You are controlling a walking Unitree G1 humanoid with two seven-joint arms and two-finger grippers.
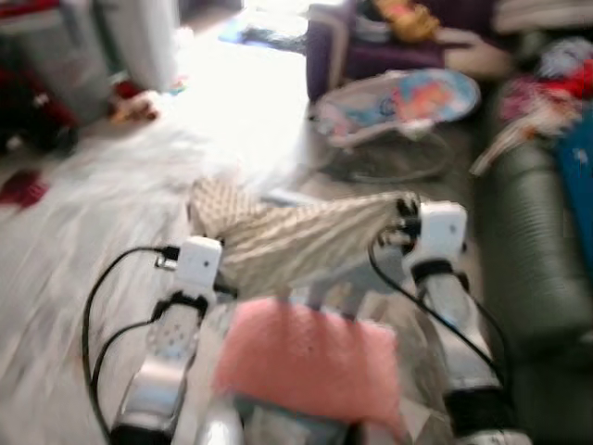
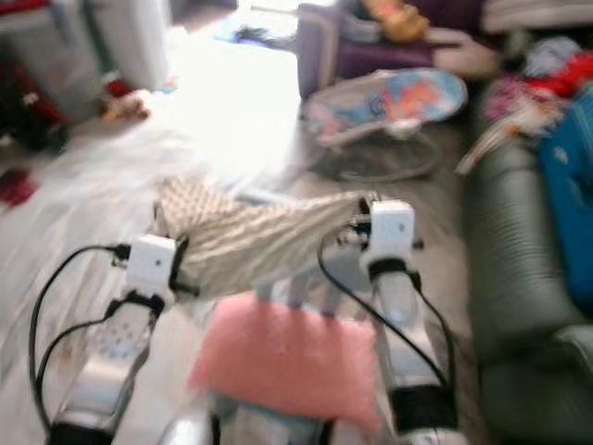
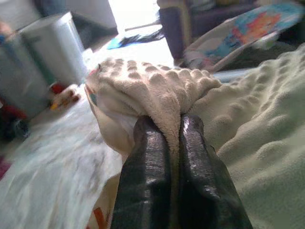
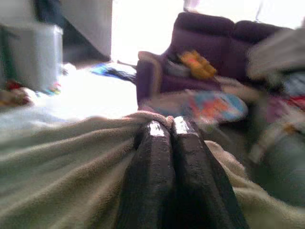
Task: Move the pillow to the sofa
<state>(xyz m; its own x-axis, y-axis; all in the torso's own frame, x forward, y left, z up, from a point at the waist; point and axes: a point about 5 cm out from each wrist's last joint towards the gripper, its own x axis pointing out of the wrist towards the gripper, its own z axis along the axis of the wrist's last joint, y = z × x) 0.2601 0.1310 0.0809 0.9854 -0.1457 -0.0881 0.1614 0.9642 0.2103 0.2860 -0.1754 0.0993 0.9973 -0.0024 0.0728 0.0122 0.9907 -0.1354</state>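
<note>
I hold a cream, bumpy-textured pillow [image 1: 296,236] stretched between both arms at chest height. My left gripper [image 3: 174,125] is shut on one corner of the pillow [image 3: 157,86]. My right gripper [image 4: 167,128] is shut on the opposite edge of the pillow [image 4: 57,162]. A dark green sofa [image 1: 528,250] runs along the right side of the eye views. Farther back stands a purple sofa [image 4: 209,52] with a yellow toy on its seat.
A pink cushion [image 1: 310,357] lies just below the pillow, between my arms. A baby bouncer [image 1: 408,102] with a colourful seat stands ahead on the floor. Grey storage bins [image 3: 43,62] and scattered toys sit at the left. Clothes are piled on the green sofa [image 2: 556,120].
</note>
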